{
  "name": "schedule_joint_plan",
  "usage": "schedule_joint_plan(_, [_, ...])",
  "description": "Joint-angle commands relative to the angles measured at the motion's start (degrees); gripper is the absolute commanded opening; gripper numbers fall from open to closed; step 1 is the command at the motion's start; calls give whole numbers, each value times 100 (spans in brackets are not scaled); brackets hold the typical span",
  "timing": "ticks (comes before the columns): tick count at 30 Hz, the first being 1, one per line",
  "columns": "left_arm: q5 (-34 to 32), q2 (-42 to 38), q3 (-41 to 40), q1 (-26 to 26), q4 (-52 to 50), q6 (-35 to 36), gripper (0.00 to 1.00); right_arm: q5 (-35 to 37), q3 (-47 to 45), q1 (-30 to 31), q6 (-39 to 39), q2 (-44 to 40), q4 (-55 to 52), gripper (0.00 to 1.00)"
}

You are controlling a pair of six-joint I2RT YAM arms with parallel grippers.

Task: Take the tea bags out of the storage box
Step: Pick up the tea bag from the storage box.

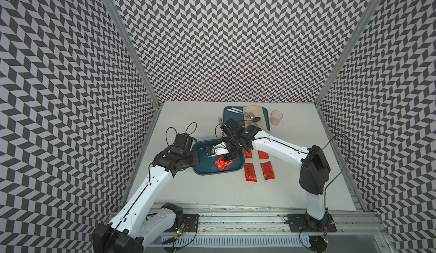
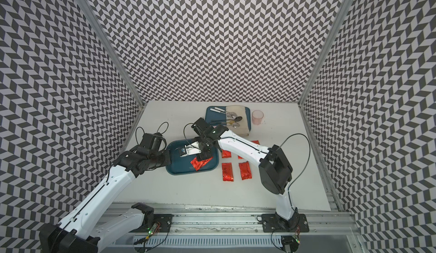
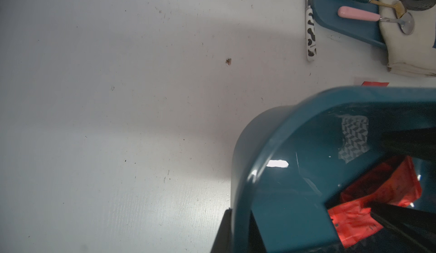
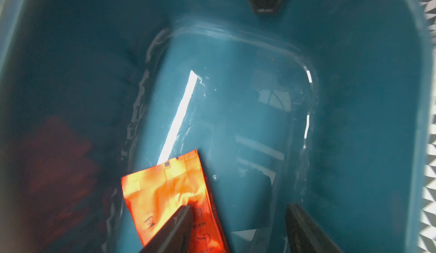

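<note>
Chevron-patterned walls [image 1: 236, 51] close in three sides of a scuffed white tabletop [image 1: 212, 192], with a metal rail [image 1: 236, 216] along its 6 o'clock edge. Toward 9 o'clock of its middle sits the storage box [image 1: 207, 168]; the left gripper [image 1: 195, 157] is clamped on its 9 o'clock rim. The right gripper [image 4: 239, 207] hangs inside, jaws spread, one finger on the tea bags [image 1: 221, 165] at the box's 5 o'clock corner. At least five more lie at the box's 3 o'clock. A cutlery tray [image 1: 227, 122] and pink cup [image 1: 276, 117] stand at 12 o'clock.
</note>
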Motion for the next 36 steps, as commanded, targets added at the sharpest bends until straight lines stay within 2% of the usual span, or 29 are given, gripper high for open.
schedule_joint_plan(1, [61,-75,-10,-37,194,32,0,-350,-129,-100,-91,133,-55,67])
schedule_joint_plan(10, [55,-74,-14,-38,186,18,0,-424,-372,-163,-65,141,-49,57])
schedule_joint_plan(14, [57,-74,-18,-34,193,18,0,-469,-475,-194,-4,94,-32,43])
schedule_joint_plan(18, [45,-74,-13,-38,192,21,0,-453,-529,-199,32,20,-18,35])
schedule_joint_plan(19, [48,-75,-18,-37,187,24,0,-441,-535,-199,45,11,-2,32])
schedule_joint_plan(23, [24,-102,-17,-33,192,17,0,-399,-551,-208,163,-55,56,4])
schedule_joint_plan(24, [11,-99,-18,-31,185,0,0,-375,-563,-207,171,-82,83,0])
schedule_joint_plan(31, [5,-32,-9,-37,179,-15,0,-341,-443,-208,459,-510,405,0])
schedule_joint_plan(36, [-39,-6,-8,-38,170,-34,0,-189,-233,-225,1330,-815,806,0])
